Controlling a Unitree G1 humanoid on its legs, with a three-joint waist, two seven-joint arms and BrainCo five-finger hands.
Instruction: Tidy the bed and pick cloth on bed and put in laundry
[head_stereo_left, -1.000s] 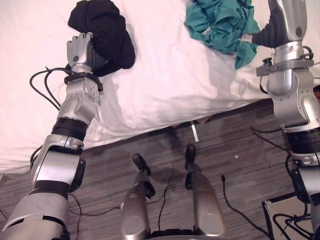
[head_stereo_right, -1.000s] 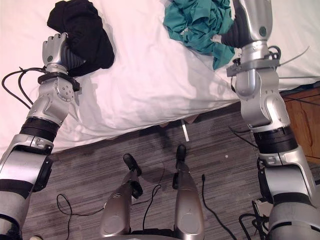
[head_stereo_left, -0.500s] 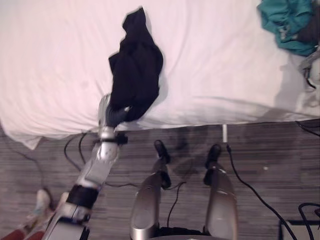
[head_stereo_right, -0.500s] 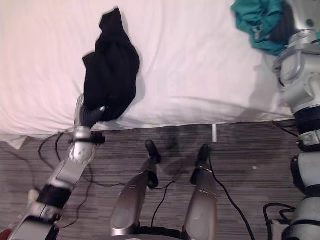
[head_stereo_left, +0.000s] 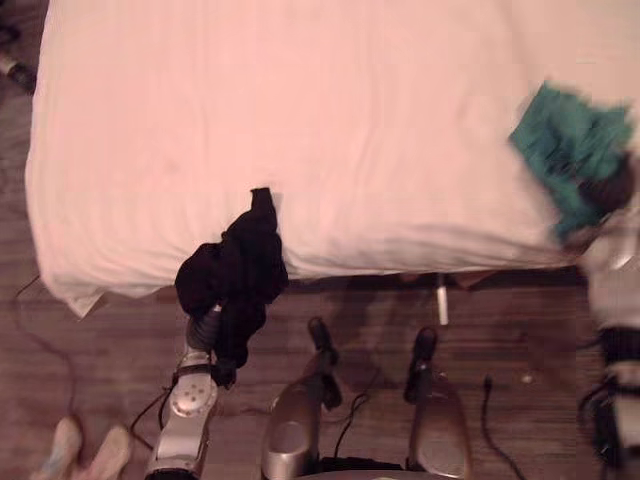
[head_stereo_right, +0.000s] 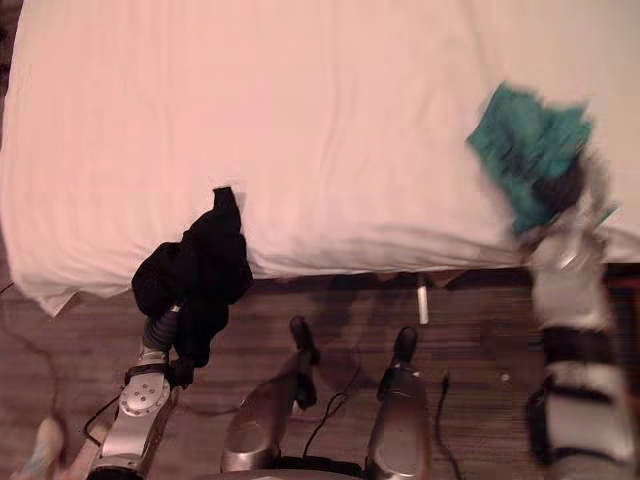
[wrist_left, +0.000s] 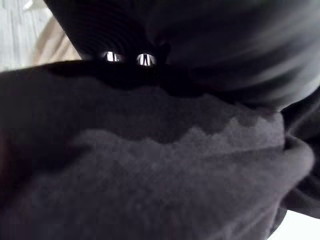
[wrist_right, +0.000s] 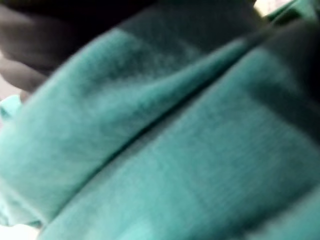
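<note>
The black cloth (head_stereo_left: 235, 275) hangs bunched over the near edge of the bed (head_stereo_left: 300, 120), left of centre; its upper tip lies against the white sheet, the rest in front of the bed's side above the wooden floor (head_stereo_left: 90, 370); the left hand (head_stereo_left: 203, 328) reaches up into it from below, fingers buried in the folds, so their state cannot be told; the teal cloth (head_stereo_left: 565, 145) lies at the bed's near right; the right hand (head_stereo_right: 560, 190) is sunk in it, fingers likewise hidden.

White bed (head_stereo_left: 300, 120) (teal cloth (head_stereo_left: 565, 150) atop)
</note>
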